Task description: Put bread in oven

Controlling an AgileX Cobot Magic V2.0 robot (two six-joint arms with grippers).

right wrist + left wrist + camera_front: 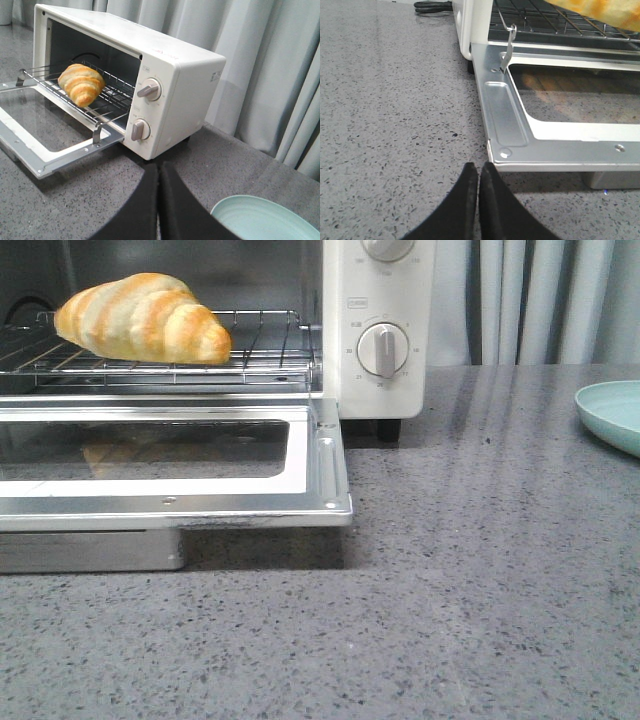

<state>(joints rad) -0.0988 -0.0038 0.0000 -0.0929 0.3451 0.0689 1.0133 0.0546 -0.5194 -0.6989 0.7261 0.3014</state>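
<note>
Front view: the bread (142, 318) lies on the wire rack (255, 345) inside the oven (375, 330), whose door (320, 470) hangs open flat, with a pale green plate (612, 412) at far right. The left gripper (478, 172) and right gripper (159, 172) are empty, fingers pressed together

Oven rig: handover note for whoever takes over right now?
Left end effector: shut, empty, low over the grey speckled countertop near the left front corner of the open door.
Right end effector: shut, empty, off to the oven's right, near the pale green plate.
Golden-brown striped croissant-shaped bread: lying on the wire rack of the cream-white toaster oven.
Done: bread is placed in the oven.
Left: the glass-windowed drop-down door is fully open; close it if required.
</note>
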